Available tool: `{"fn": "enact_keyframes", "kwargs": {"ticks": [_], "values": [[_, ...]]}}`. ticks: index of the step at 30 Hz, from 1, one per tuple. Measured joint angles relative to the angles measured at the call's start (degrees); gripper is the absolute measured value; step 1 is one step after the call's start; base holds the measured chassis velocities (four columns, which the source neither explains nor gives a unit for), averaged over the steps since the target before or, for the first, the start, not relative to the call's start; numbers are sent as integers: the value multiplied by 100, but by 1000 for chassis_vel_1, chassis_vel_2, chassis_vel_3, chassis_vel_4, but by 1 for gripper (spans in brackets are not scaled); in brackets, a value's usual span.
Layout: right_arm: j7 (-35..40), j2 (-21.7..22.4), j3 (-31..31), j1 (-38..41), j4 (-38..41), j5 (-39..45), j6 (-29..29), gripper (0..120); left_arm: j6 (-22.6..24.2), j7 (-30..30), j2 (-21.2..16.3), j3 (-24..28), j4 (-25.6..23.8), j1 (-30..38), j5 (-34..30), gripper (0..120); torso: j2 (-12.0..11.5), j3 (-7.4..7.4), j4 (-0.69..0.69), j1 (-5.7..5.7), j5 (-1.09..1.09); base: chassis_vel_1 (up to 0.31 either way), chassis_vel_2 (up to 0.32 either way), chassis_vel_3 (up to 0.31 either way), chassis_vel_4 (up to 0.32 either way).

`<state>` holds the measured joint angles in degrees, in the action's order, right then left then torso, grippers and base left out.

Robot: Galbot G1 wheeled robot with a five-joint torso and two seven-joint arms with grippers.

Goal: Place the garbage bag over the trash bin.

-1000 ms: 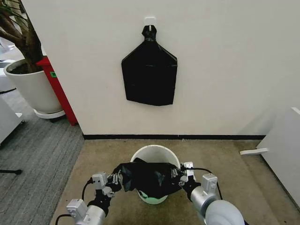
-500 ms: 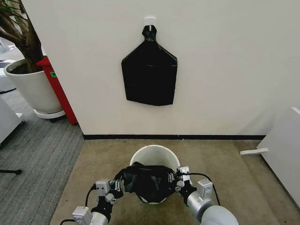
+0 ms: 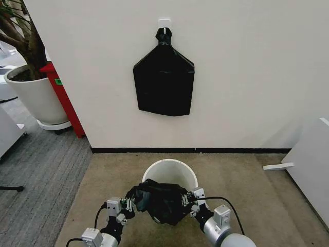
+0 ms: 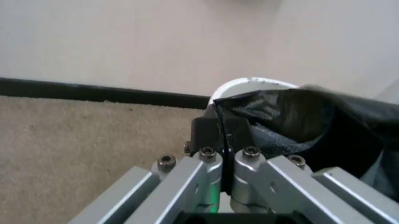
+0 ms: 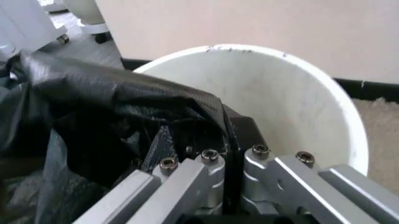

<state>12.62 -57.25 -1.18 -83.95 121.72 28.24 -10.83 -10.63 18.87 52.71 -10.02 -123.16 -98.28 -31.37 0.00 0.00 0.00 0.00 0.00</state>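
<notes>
Head view: high up, facing forward and down, well back from the trash bin (image 3: 170, 175); wall behind the bin, carpet around it.

Left wrist view: low and very close, looking along the left gripper (image 4: 225, 126) toward the bin's rim (image 4: 252, 84), with the wall baseboard (image 4: 93, 91) beyond it.

Right wrist view: just as close, looking along the right gripper (image 5: 227, 128) down into the bin's open top (image 5: 293, 102).

Shared by all three: the bin's rim and the garbage bag (image 3: 160, 200) over it.
</notes>
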Motion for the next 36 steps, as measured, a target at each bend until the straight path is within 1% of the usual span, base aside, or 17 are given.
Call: {"fn": "enact_keyframes", "kwargs": {"ticks": [8,10,11,13,17,18,19,20,22,23,25,27,30,31,32,34,36], "values": [[-39,-8,-45,106,-121,-219,61,0,-183,-77,55,54,413,230,270,0,0,0,0,0,0,0,0,0,0],[-74,-15,-80,88,-129,-325,79,0,-222,-88,60,60,470,240,321,2,0,0,0,0,0,0,0,0,0],[-85,-15,-91,75,-129,-359,81,0,-226,-88,60,62,476,239,324,7,0,0,1,0,0,0,0,0,0],[-152,-13,-133,-41,-85,-559,114,9,-263,-86,68,62,478,211,343,19,0,0,0,0,0,0,0,0,0],[-180,-8,-131,-140,17,-738,152,20,-310,-85,93,54,466,167,388,27,0,0,0,0,0,0,0,0,0],[-170,-8,-119,-172,95,-762,131,26,-332,-85,102,43,443,153,425,36,0,0,0,0,0,0,0,0,0],[-161,-8,-115,-183,124,-765,118,28,-339,-84,104,39,436,149,440,38,0,0,0,0,0,0,0,0,0],[-97,-8,-92,-229,269,-759,33,34,-369,-84,115,18,406,133,498,44,0,0,0,0,0,0,0,0,0],[6,-8,-79,-297,474,-665,-106,41,-392,-75,121,-14,358,100,543,51,0,0,0,0,0,0,0,0,0],[6,-8,-79,-297,474,-665,-106,41,-392,-75,121,-14,358,100,543,51,0,0,0,0,0,0,0,0,0],[136,-4,-75,-349,642,-528,-241,49,-399,-64,120,-39,308,53,560,57,0,0,0,0,0,0,0,0,0],[313,5,-109,-423,857,-329,-473,58,-404,-51,111,-78,237,-14,578,69,0,0,0,0,0,0,0,0,0],[592,2,-134,-489,1056,52,-769,71,-415,-43,108,-106,204,-48,615,81,0,0,0,0,0,0,0,0,0],[592,2,-134,-489,1056,52,-769,71,-415,-43,108,-106,204,-48,615,81,0,0,0,0,0,0,0,0,0],[712,-16,-133,-519,1143,241,-873,76,-419,-40,112,-115,204,-53,639,86,0,0,0,0,0,0,0,0,0],[783,-50,-133,-543,1212,404,-921,81,-423,-38,116,-118,204,-53,656,90,0,-1,0,0,0,0,0,0,0],[933,-133,-137,-544,1346,693,-1001,90,-424,-34,129,-119,208,-55,667,96,0,-1,0,0,0,0,0,0,0]]}}
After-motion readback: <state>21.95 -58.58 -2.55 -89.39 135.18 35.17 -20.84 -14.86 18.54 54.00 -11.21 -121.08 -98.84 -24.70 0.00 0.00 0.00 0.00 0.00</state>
